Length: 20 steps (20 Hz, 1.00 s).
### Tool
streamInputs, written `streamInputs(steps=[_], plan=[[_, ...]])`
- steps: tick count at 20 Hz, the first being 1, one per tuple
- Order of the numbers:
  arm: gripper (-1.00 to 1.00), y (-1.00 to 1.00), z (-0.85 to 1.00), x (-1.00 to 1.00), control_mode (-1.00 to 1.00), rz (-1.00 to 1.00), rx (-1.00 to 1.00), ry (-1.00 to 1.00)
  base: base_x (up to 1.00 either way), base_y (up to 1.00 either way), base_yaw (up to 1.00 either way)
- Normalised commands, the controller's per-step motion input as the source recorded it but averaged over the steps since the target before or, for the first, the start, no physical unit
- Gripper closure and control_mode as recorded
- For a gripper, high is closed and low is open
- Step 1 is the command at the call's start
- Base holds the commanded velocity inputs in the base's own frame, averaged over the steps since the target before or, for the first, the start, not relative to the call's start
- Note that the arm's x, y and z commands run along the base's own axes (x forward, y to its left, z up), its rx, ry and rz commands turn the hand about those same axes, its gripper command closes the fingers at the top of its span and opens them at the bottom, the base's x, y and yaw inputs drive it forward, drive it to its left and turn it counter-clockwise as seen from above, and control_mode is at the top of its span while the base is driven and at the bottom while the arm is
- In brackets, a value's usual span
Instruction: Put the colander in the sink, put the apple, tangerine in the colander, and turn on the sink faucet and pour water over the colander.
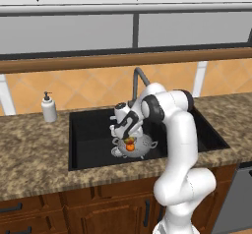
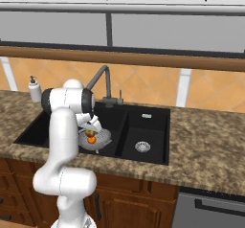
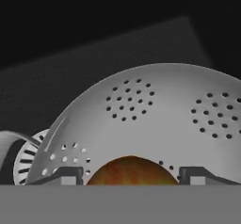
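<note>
Hand view: tool straddles the apple inside the colander, jaws wide — whether gripping or let go, I cannot tell. Colander sits in the sink at left base view centre, tangerine in it. Fruit step closing out, I judge — next: lift clear, reach the sink faucet lever.

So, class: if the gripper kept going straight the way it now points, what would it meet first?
Most likely the apple, which lies between the open gripper's fingertips, inside the colander; depth is hard to judge.

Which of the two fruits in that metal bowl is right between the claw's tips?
The apple, red with yellow-green patches, sits between the claw tips; the tangerine is plain orange.
</note>
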Motion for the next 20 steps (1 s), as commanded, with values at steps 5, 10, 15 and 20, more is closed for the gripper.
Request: streamInputs(steps=[5,10,15,20], plan=[[-1.0,-0.12,0.0,-0.05,-1.0,0.0,0.0,0.0,0.0,0.0,0.0],[-1.0,-0.24,0.07,-0.26,-1.0,0.0,0.0,-0.01,0.0,0.0,0.0],[-1.0,-0.26,0.31,-0.16,-1.0,0.0,0.0,-0.03,0.0,0.0,0.0],[-1.0,-0.31,0.35,-0.23,-1.0,0.0,0.0,-0.05,0.0,0.0,0.0]])
